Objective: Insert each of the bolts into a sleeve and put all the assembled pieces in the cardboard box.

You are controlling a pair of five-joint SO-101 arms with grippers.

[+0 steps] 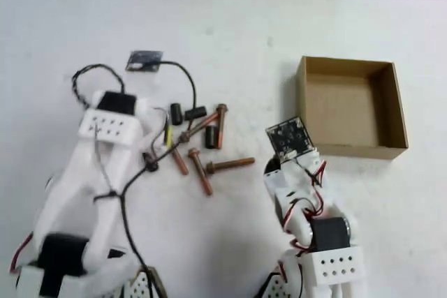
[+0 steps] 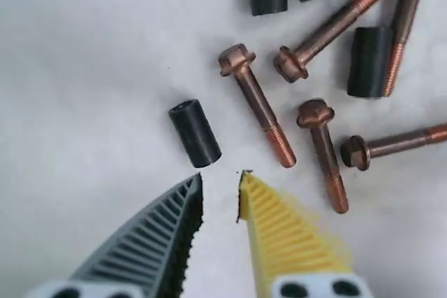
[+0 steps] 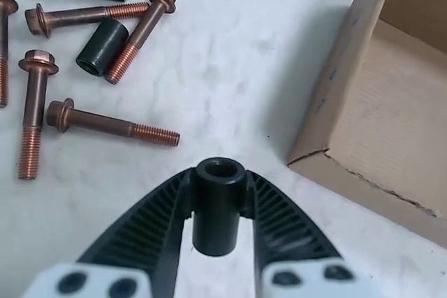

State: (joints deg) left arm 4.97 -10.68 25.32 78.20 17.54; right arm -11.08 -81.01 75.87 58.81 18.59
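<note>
Several copper bolts (image 1: 230, 165) and black sleeves (image 1: 195, 112) lie loose mid-table. The cardboard box (image 1: 388, 106) stands open to their right with nothing in it. My right gripper (image 3: 218, 176) is shut on one black sleeve (image 3: 218, 207), held upright with its bore showing, just above the table between the bolts (image 3: 112, 125) and the box corner (image 3: 328, 102). My left gripper (image 2: 221, 179) is open, with a grey and a yellow finger (image 2: 279, 232). Its tips sit just short of a lone sleeve (image 2: 195, 132), beside the nearest bolt (image 2: 257, 102).
The left arm (image 1: 105, 144) comes in from the lower left and trails a black cable across the bolt pile. The right arm (image 1: 307, 200) rises from the bottom edge, left of the box. Bare white table lies behind the pile and the box.
</note>
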